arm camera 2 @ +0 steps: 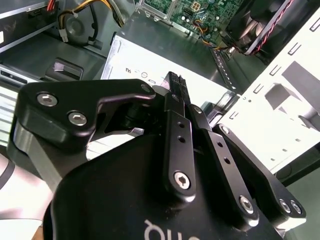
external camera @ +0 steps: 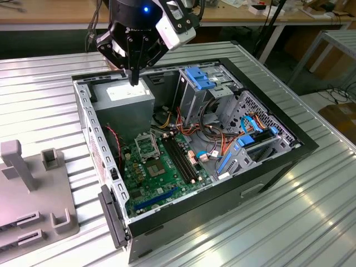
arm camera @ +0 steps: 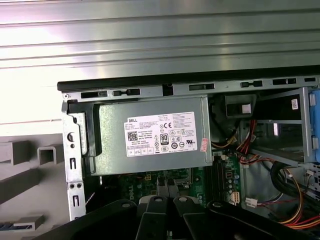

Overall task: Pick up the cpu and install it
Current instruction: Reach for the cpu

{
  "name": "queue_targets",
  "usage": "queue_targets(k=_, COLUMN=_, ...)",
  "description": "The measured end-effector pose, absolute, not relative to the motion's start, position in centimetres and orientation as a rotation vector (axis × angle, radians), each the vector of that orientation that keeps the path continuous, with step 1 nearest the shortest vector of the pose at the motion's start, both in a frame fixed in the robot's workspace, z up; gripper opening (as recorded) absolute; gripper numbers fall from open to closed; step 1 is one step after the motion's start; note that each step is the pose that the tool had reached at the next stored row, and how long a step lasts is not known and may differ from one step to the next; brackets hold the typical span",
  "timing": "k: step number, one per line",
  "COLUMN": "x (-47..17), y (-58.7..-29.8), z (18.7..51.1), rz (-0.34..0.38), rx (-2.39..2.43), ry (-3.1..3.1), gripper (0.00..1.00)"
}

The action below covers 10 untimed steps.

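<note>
Starting at the exterior view's left, a grey fixture (external camera: 33, 189) sits on the table (external camera: 311, 222), well to that side of the psu (external camera: 125, 105) and outside the open case (external camera: 222, 194). The gripper (external camera: 133, 78) hangs over the psu with its tips just above the psu's top. Its fingers are pressed together (the second wrist view shows them meeting (arm camera 2: 176, 82), with nothing I can make out between them). In the first wrist view, the psu's top carries a white label (arm camera: 162, 133) crowded with print, codes and approval marks. A small pink sticker (arm camera: 204, 145) sits just beside the label's corner; I leave the wording of both unread. On the green board, nearer the exterior camera than the psu, the socket's hollow metal frame (external camera: 146, 146) appears open. Just past it from the psu lies a small grey square (external camera: 156, 168), which may be the cpu resting in the socket, though I cannot tell that for sure. Further to the exterior view's right of the psu come the black slots (external camera: 181, 158) and then the blue-trimmed bays (external camera: 200, 80). My judgement is that the install is unfinished, since the frame is not closed down and the gripper is well apart from the socket with no chip visibly in its grasp. Whether the cpu is already seated or not yet fetched cannot be settled from these views.
</note>
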<state>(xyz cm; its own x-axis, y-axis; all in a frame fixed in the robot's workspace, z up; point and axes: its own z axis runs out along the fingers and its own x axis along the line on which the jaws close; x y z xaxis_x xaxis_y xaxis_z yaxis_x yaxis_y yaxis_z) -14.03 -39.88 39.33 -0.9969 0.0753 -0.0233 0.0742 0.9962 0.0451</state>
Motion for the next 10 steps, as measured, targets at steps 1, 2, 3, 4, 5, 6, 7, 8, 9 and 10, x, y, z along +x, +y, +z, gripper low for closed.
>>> queue_targets(k=1, x=-14.06, y=-39.88, z=39.33, rz=0.069, rx=0.117, ry=3.114, gripper=0.11)
queue_targets(k=2, x=-14.09, y=-39.88, z=39.33, rz=0.069, rx=0.117, ry=3.114, gripper=0.11)
queue_targets(k=3, x=-14.13, y=-39.88, z=39.33, rz=0.069, rx=0.117, ry=3.114, gripper=0.11)
queue_targets(k=4, x=-14.16, y=-39.88, z=39.32, rz=0.069, rx=0.117, ry=3.114, gripper=0.11)
queue_targets(k=5, x=-14.18, y=-39.89, z=39.33, rz=0.069, rx=0.117, ry=3.114, gripper=0.11)
queue_targets(k=6, x=-14.22, y=-39.88, z=39.33, rz=0.069, rx=0.117, ry=3.114, gripper=0.11)
queue_targets(k=7, x=-14.25, y=-39.89, z=39.33, rz=0.069, rx=0.117, ry=3.114, gripper=0.11)
queue_targets(k=8, x=-14.27, y=-39.88, z=39.33, rz=0.069, rx=0.117, ry=3.114, gripper=0.11)
queue_targets(k=9, x=-14.30, y=-39.88, z=39.33, rz=0.069, rx=0.117, ry=3.114, gripper=0.11)
queue_targets(k=10, x=-14.33, y=-39.88, z=39.33, rz=0.069, rx=0.117, ry=3.114, gripper=0.11)
